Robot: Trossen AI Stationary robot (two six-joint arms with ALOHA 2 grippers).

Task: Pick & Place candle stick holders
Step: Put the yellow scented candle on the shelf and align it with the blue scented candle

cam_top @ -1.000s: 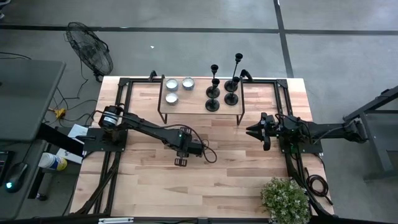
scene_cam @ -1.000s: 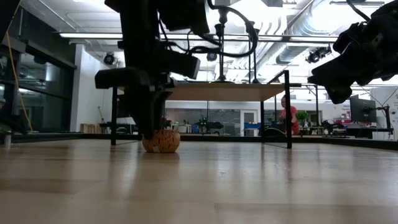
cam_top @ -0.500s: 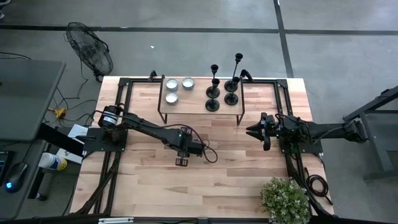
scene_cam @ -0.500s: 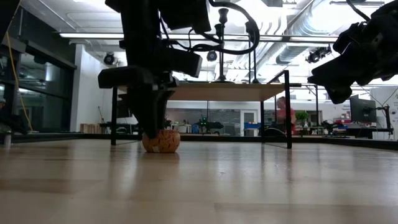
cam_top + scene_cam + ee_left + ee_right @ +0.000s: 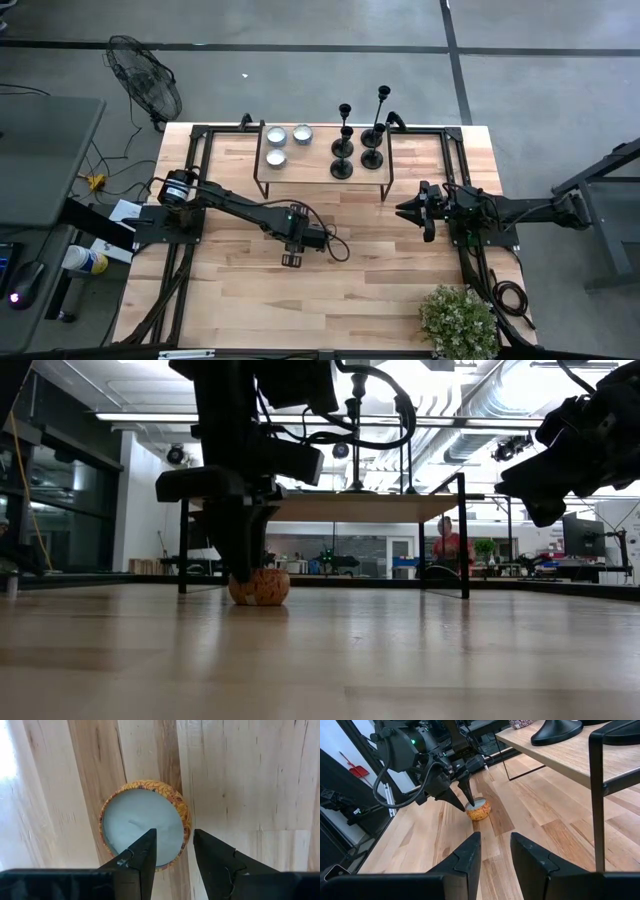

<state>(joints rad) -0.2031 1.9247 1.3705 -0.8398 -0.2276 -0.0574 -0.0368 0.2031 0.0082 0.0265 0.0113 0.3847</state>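
1. Table (image 5: pixel 400 290): light wood top w/ a small raised shelf (image 5: pixel 322 165) at the far edge, on a dark metal frame.
2. Candle stick holders (image 5: pixel 357 140): four black holders stood upright in a close cluster on the shelf's right half; none was gripped. Three round candle tins (image 5: pixel 288 140) sat on its left half.
3. Left gripper (image 5: pixel 291 259): pointed down near table centre, over a small candle pot (image 5: pixel 145 822) w/ orange patterned wall & pale wax top.
4. Its fingers (image 5: pixel 142 857) were apart, straddling the pot's rim: one finger over the wax, the other outside the wall. Contact w/ the rim was prob. light or nil; the wrist view cannot settle it.
5. Right gripper (image 5: pixel 411 212): waited above the table, right of the shelf, facing the left arm; fingers (image 5: pixel 465 857) apart, holding nothing.
6. Potted plant (image 5: pixel 458 320): at the near right corner.
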